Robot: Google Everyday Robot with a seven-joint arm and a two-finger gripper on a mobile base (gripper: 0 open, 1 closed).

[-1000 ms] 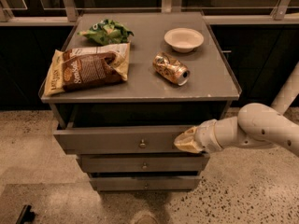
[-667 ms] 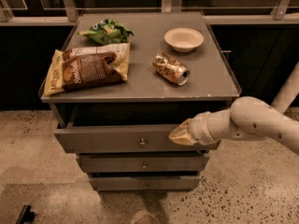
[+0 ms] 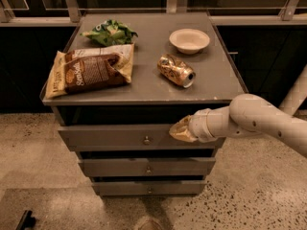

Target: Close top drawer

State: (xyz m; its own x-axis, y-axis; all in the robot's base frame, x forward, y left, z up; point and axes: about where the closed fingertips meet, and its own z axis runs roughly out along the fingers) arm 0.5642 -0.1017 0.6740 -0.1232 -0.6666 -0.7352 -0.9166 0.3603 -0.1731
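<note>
One tool (image 3: pixel 178 130) touched the slightly open top drawer (image 3: pixel 105 139), knob (image 3: pixel 147 140) just left; its gripper was shut.

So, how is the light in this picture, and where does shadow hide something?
Camera view: warm, dim light from above. Camera view: deep shadow fills the gap above the top drawer, hiding its inside. Camera view: the can glints at its end; the gripper, at the drawer front right of the knob, is clearly lit.

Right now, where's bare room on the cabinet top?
Free: front-right corner of cabinet top, right of the crushed can; centre strip between can and chip bag. Crowded: left, chip bag plus green packet; hand at the top drawer front.
</note>
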